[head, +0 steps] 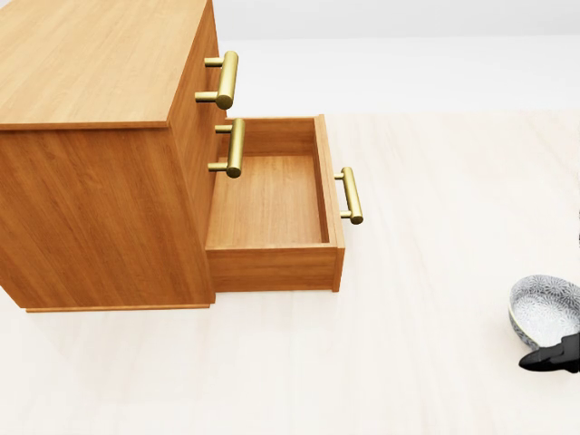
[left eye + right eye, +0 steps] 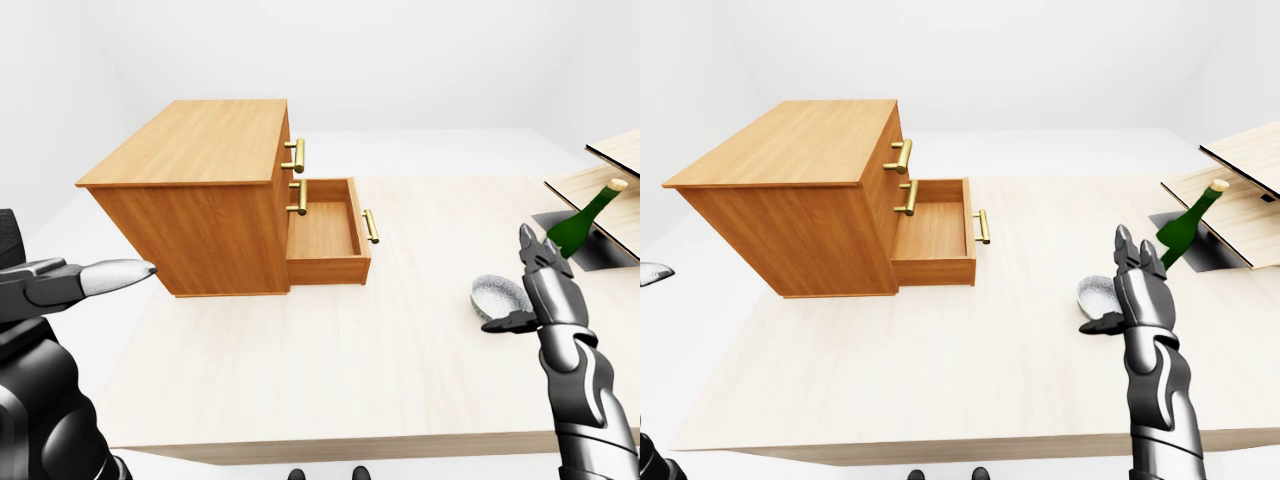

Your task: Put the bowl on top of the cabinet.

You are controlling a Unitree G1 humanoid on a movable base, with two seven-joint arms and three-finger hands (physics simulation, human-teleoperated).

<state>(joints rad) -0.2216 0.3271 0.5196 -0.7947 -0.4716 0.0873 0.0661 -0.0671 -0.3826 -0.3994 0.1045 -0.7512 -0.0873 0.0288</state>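
bowl (image 2: 500, 294) sits well right of cabinet (image 2: 200, 190). right hand (image 2: 545, 285) spread, thumb at rim, not gripping. likely rigid, slick, breakable ceramic; pinch the rim.
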